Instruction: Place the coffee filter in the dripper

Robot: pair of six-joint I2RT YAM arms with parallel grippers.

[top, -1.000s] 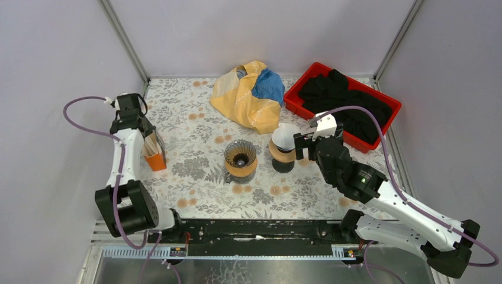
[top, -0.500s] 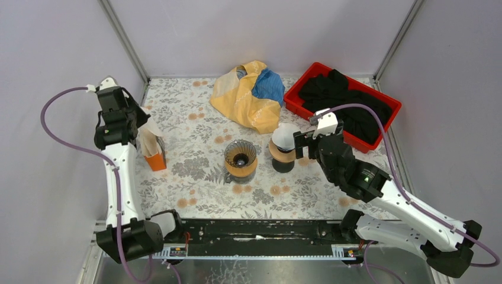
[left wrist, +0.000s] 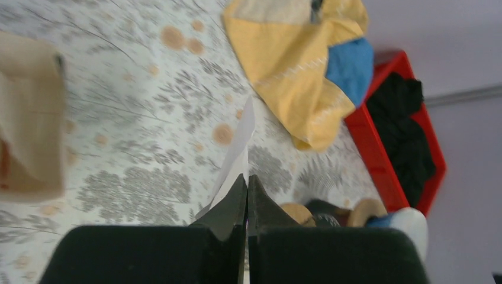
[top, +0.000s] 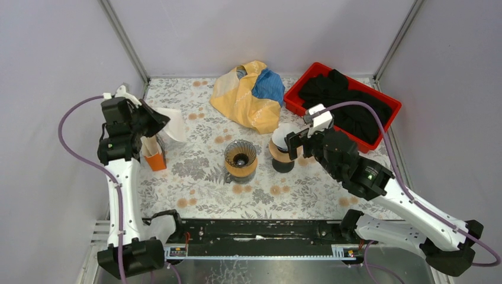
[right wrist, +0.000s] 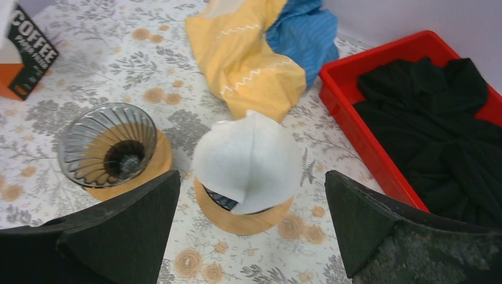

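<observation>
Coffee filter: white paper, folded flat, pinched at one edge by left pincer, fingers pressed tight together on it. Hung in the air over far-left part of surface, just beyond orange filter box, well apart from both drippers. Showed edge-on from left wrist, only a thin white sliver.

Right pincer: spread wide, one finger on either side of right dripper, no contact visible. Already had a white filter sitting in its top.

Empty glass dripper: ribbed, on wooden collar, mid-surface, left of the filled one. Judged the target.

To do the step well, by judgement:
- Called for a carry right and nearer, high enough to clear the box.
- Needed the filter's point aimed at the hole in the dripper's middle, not at the rim.
- Needed a slow descent, since thin paper held by one edge would likely flop or catch.
- Best released only once seated low in the cone.
- Risked knocking the light dripper with a sideways approach, so better straight down.
</observation>
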